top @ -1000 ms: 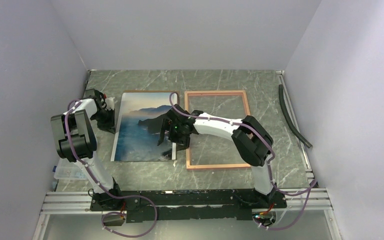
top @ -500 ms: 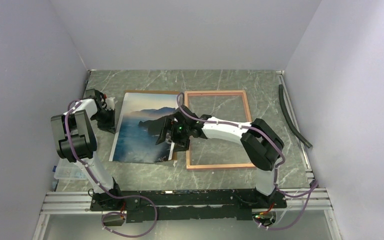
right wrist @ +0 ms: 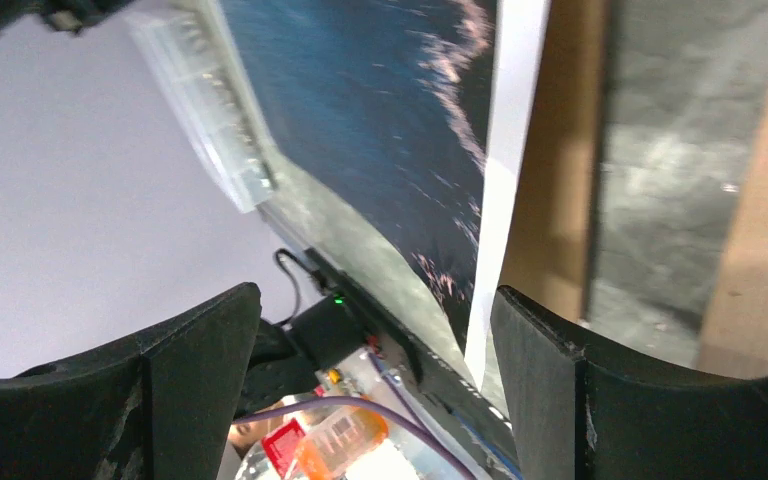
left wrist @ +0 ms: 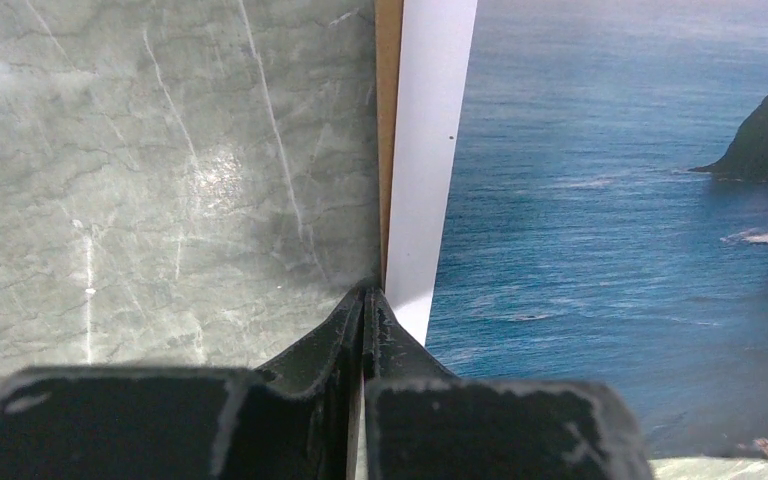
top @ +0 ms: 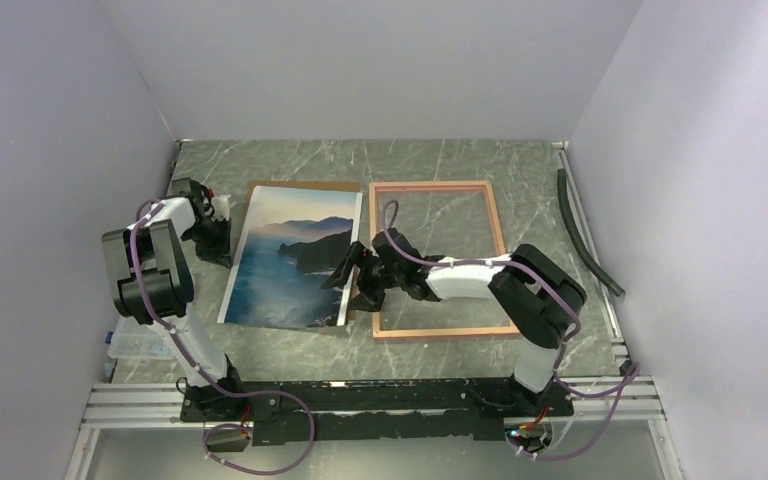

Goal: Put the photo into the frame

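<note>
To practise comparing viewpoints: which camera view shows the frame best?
Top external: the whole frame lies flat, all four sides visible. Right wrist catches at most a brown edge strip; left wrist shows none of it.

Grey-green marbled tabletop (top: 440, 160); plain pale lavender walls (top: 360, 60) on three sides; aluminium rail (top: 130, 405) along near edge.

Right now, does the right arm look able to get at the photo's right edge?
Probably yes. The right gripper is open right at that edge of the photo, with nothing in between. The frame lies close beside it, so room is tight.
</note>
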Controlling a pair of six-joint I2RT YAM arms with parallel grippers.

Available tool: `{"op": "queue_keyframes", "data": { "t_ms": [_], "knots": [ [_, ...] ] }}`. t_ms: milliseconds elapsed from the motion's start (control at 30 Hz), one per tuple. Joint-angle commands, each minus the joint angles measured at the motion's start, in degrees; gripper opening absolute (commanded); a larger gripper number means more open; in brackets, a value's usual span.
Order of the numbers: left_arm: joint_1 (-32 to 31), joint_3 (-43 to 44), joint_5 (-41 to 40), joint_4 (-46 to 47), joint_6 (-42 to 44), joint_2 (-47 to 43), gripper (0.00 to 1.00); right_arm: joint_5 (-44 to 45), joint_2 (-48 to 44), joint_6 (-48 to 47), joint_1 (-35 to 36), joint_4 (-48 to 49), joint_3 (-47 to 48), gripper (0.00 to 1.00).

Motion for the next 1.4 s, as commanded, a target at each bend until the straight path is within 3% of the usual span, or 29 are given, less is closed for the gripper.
{"op": "queue_keyframes", "data": {
  "t_ms": [0,233,433,867,1000,1267,1367],
  "knots": [
    [-0.74,-0.28,1.33,-3.01,-0.72,0.75,0.07,1.0,-5.4,3.54,-0.89,15.41,-2.09,0.88],
    [-0.69,-0.48,1.22,-2.94,-0.94,0.45,0.07,-1.69,-2.45,4.78,-0.94,16.53,-1.65,0.86],
    [-0.68,0.1,1.38,-3.52,-0.98,0.22,0.06,0.05,-1.1,2.73,-0.76,9.9,0.56,0.83],
    [0.87,4.3,5.82,-8.9,-1.64,-0.35,0.06,1.79,1.91,-0.72,0.26,3.14,8.11,0.46],
    [1.9,6.47,5.79,-10.15,-1.44,-0.48,0.07,4.11,-0.66,-4.47,0.16,-3.56,9.81,0.28],
    [5.54,15.27,7.13,-14.46,-1.68,-2.17,0.57,16.51,-7.18,-28.07,0.34,-31.83,28.07,0.0],
    [5.76,17.49,7.75,-16.11,-1.73,-3.84,0.63,22.59,-9.1,-36.0,0.42,-43.5,35.24,0.0]
  ]
}}
